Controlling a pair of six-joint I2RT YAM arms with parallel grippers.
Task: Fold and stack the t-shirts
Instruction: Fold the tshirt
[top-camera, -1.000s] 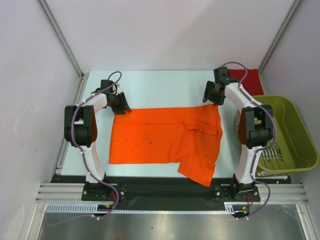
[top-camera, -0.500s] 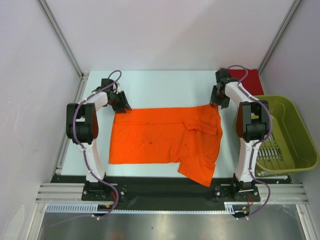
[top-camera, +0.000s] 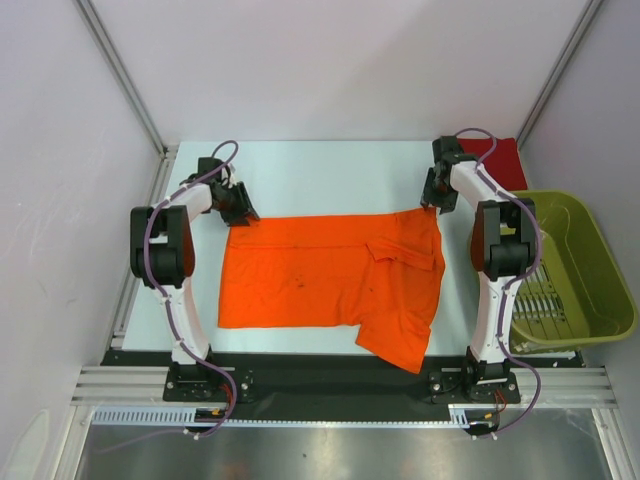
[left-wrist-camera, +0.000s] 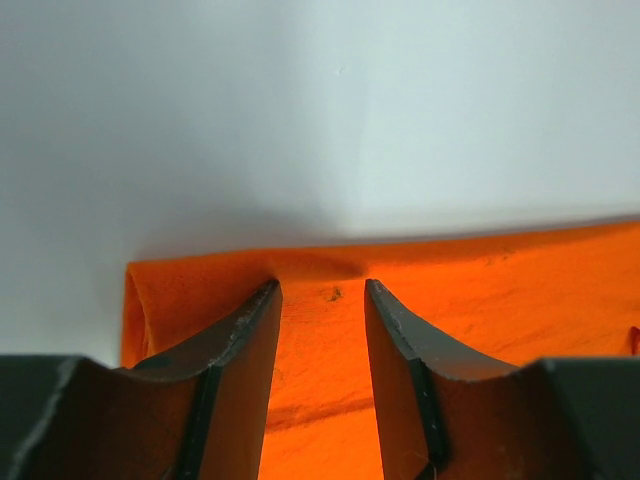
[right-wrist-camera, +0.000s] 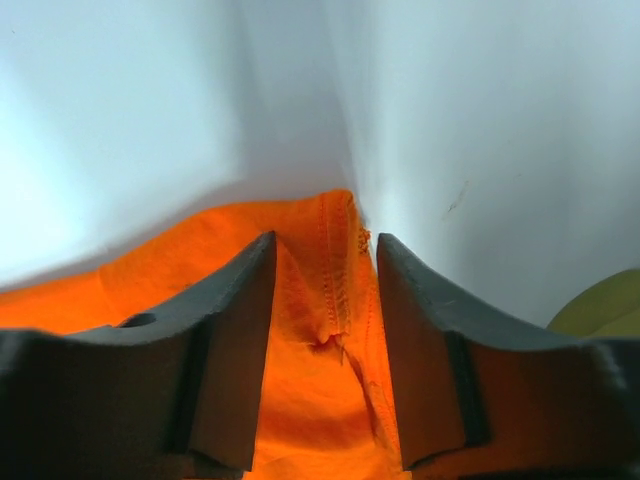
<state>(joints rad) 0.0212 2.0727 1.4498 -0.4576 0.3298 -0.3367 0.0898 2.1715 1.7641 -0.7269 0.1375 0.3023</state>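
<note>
Orange t-shirt (top-camera: 330, 280) lies mid-table (top-camera: 320, 170), partly folded. Dark red t-shirt (top-camera: 497, 158) is a flat rectangle at the far right corner. Left gripper (left-wrist-camera: 322, 290) and right gripper (right-wrist-camera: 325, 245) straddle the orange shirt's far corners, jaws part-open, not clamped. Folding and stacking remain.

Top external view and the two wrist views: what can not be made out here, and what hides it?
- dark red t-shirt: top view, the right arm covers part of it; folded or not is unclear.
- olive-green basket: top view, the right arm hides its left wall.
- orange t-shirt: each wrist view shows one corner; frame edges cut the rest.
- left gripper, right gripper: jaws apart; the fingers hide the cloth under them.
</note>
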